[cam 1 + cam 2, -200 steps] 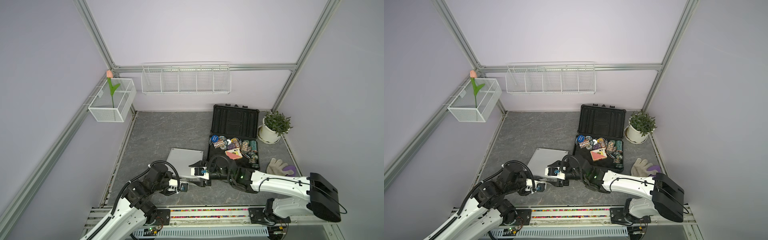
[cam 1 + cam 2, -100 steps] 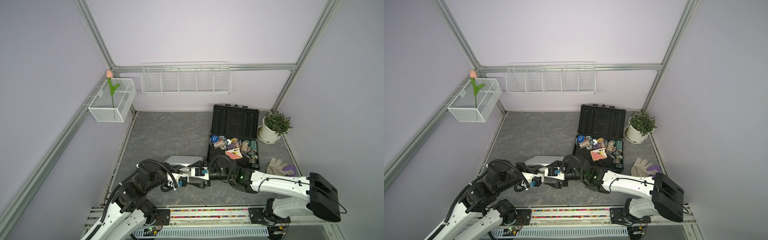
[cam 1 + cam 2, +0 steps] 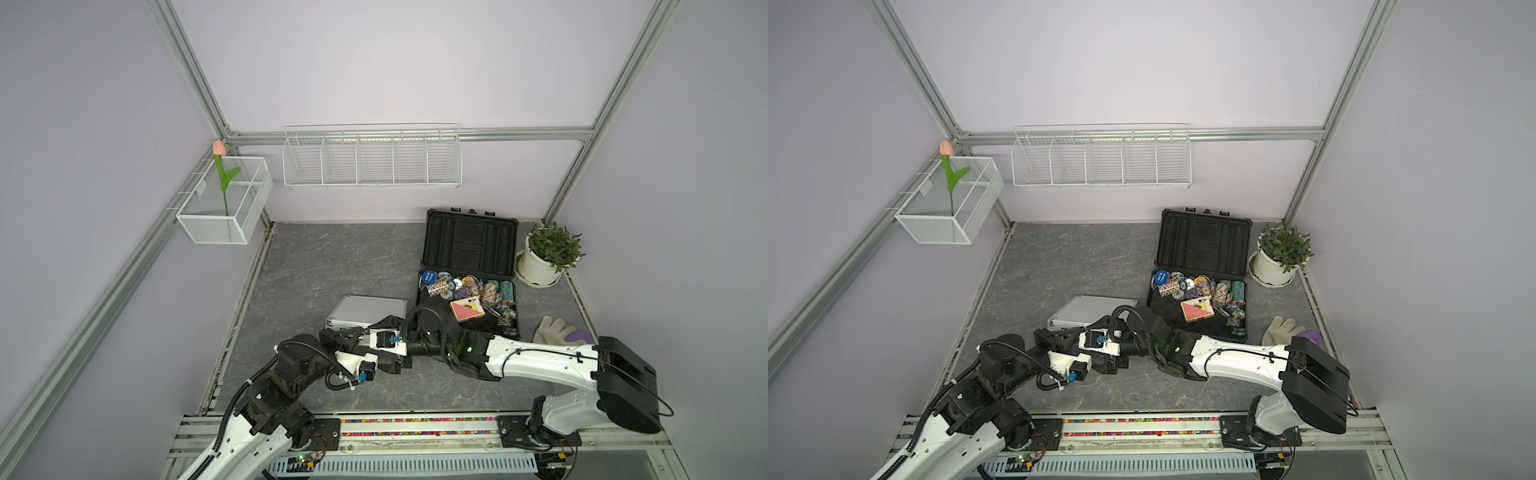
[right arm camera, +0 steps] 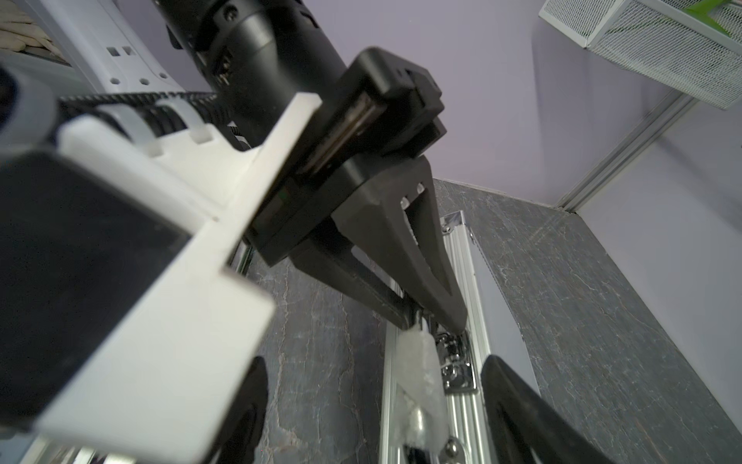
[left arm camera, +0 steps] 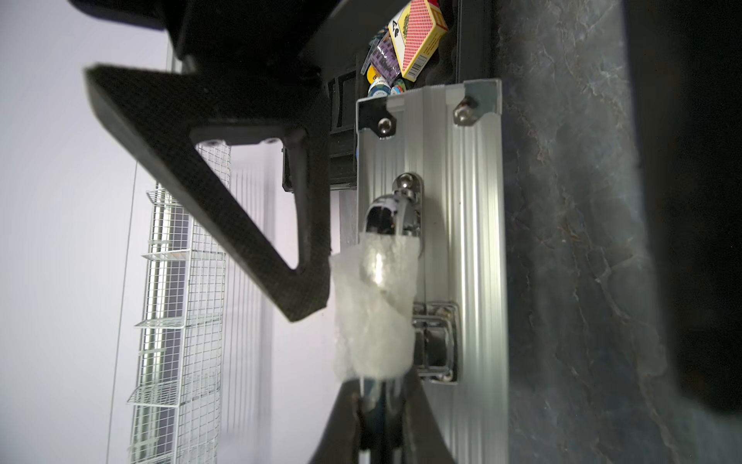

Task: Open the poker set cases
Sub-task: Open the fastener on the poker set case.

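The silver poker set case (image 3: 365, 309) (image 3: 1088, 309) is held up by its handle at mid-table. My left gripper (image 5: 379, 385) is shut on its foam-wrapped handle (image 5: 373, 313), beside a chrome latch (image 5: 435, 341). From the right wrist I see the left gripper (image 4: 429, 321) pinching the handle's far end. My right gripper (image 4: 375, 365) is open and straddles the front edge, touching nothing; one of its fingers (image 5: 249, 209) hangs above the case. The black poker set case (image 3: 469, 245) (image 3: 1204, 245) stands open at the back right, its lid upright.
Chips and a red card box (image 3: 467, 311) fill the black case's base. A potted plant (image 3: 548, 253) stands to its right. A white glove (image 3: 552, 330) lies near the right wall. A wire shelf (image 3: 372, 160) and a tulip basket (image 3: 224, 208) hang on the walls.
My left gripper kept hold of the silver case's handle and moved up. The right jaws spread wider. The case's front corner shifted toward the back.
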Motion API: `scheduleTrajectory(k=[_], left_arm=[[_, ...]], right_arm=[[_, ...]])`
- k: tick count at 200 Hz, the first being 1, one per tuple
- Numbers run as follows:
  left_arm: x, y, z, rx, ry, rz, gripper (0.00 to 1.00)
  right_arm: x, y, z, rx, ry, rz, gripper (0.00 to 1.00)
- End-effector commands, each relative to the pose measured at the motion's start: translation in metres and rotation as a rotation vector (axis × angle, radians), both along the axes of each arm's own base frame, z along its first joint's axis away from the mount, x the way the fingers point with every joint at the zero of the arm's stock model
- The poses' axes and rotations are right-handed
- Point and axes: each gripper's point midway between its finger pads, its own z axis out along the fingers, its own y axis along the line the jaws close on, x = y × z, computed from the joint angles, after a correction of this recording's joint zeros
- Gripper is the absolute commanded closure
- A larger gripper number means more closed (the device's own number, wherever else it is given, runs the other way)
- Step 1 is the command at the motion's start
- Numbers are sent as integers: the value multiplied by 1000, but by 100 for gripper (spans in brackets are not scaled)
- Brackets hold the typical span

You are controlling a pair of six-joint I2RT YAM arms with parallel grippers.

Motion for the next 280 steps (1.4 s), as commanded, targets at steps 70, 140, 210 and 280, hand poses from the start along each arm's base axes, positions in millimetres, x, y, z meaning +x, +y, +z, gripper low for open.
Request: scheduleTrajectory(k=[70, 140, 210, 280], left_arm=[[6, 2, 42, -44, -183, 8, 100], [4, 0, 48, -64, -166, -1, 100], [1, 5, 37, -19, -160, 0, 100], [6, 25, 29, 203, -212, 39, 100]], right_arm=[[-4, 21, 0, -30, 27, 70, 26], [-33, 15, -5, -54, 136, 214, 48], [-24, 8, -12, -109, 129, 158, 34], [8, 6, -3, -58, -91, 18, 14]])
